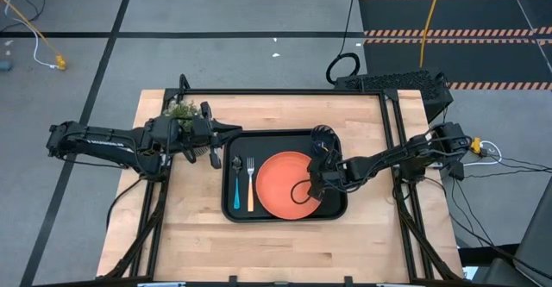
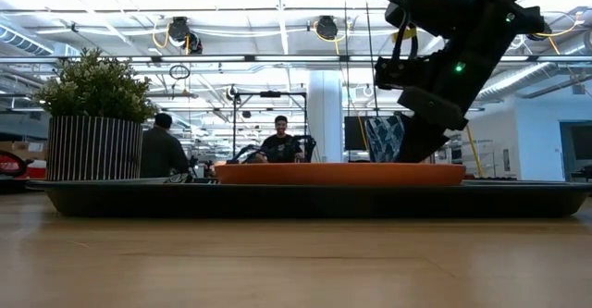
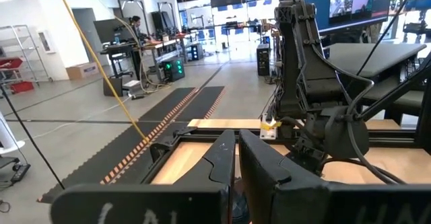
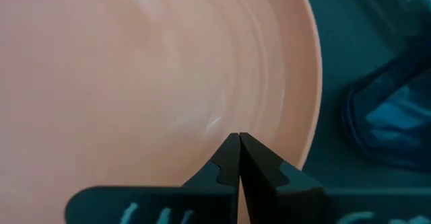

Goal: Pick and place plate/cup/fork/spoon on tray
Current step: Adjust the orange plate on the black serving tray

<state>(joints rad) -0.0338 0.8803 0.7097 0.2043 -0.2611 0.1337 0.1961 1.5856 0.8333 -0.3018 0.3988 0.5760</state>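
Your right gripper [image 1: 316, 184] sits low over the right edge of the plate [image 1: 280, 184], fingers [image 4: 229, 158] pressed together with nothing between them; the plate lies flat in the tray [image 1: 332, 139], near its middle; the fork [image 1: 251, 184] and spoon [image 1: 236, 184] lie side by side in the left half, spoon to the left; the cup I cannot make out in any view. Your left gripper [image 1: 226, 134] hovers at the tray's far-left corner, beside the plant pot [image 1: 179, 112], fingers [image 3: 266, 158] nearly closed and holding nothing.

Risks, as I judge them: lift the right arm carelessly and its fingertips may catch the plate's rim, tipping or dragging it toward the fork; the plate looks smooth and could slide easily; swing the left arm wide and it may knock the pot, which stands close; both arms share the tray, so a crossing path could bring them together.

No brand, label or legible writing shows on the plate, tray, cutlery or surface.
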